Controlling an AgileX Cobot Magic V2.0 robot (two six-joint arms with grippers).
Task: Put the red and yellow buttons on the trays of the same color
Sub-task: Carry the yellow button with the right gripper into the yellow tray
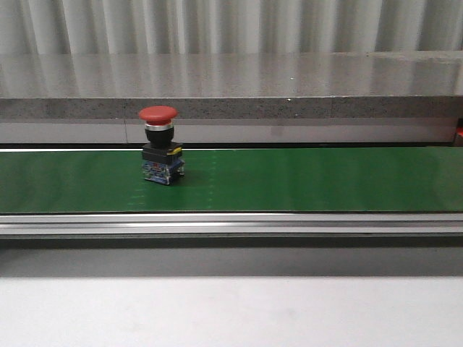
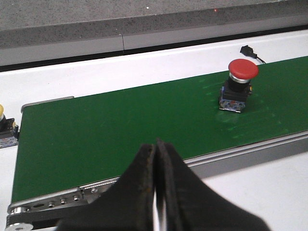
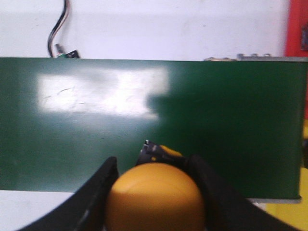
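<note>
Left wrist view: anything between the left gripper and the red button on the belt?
Nothing: only bare green belt separates the shut left gripper from the red button, per the left wrist view.

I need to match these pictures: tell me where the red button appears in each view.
Front view: red button upright on the green belt, left of centre.
Left wrist view: red button on the belt, upper right.
Right wrist view: not in it.
Shared landmark: the green belt.

- Both hands are out of frame in the front view.
- A yellow-topped button [image 2: 4, 126] is cut off by the left wrist picture's edge.
- The lower body of the yellow button [image 3: 155, 197] is hidden beneath its own cap.
- A red object [image 3: 299, 29] is cropped at the right wrist picture's edge; what it is cannot be told.
</note>
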